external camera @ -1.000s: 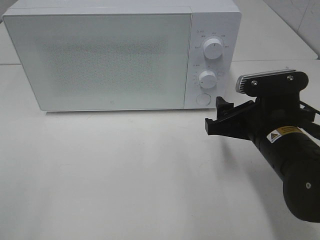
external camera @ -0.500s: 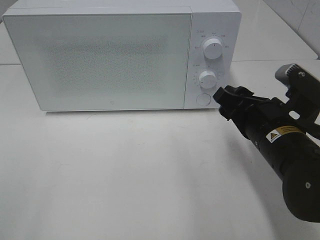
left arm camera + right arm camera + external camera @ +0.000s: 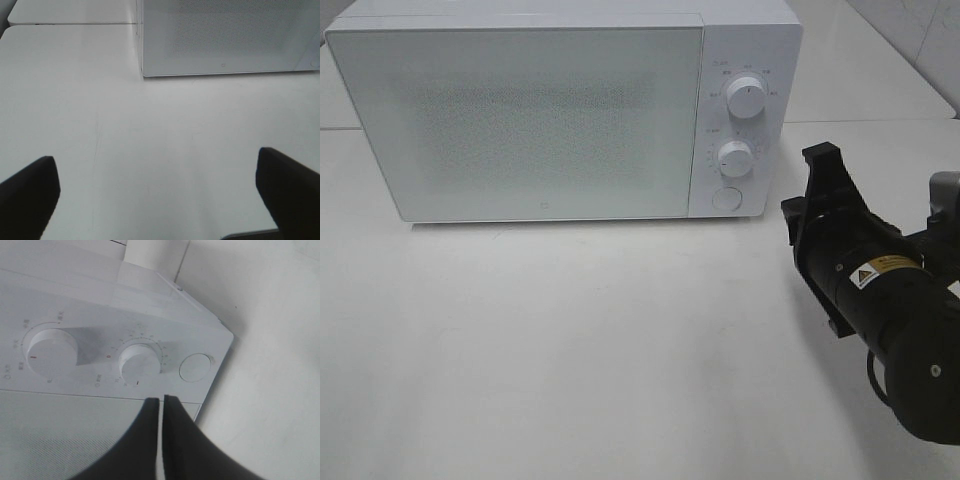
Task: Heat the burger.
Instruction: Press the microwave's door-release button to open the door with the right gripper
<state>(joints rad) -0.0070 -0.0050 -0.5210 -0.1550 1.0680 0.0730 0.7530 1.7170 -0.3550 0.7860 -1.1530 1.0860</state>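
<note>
Wrist views alone tell — right jaws together near the microwave (image 3: 150,325), left jaws apart.

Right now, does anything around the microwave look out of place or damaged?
Nothing stands out. The microwave sits square on the table, door shut, no spills or damage showing. No burger is visible in any view.

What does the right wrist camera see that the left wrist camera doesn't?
Only the right wrist view shows a first dial, a second dial, a round button and the right tool pinched shut. Only the left wrist view shows the left tool spread wide open above the table, facing the microwave door. Both show the white microwave and the white table.
</note>
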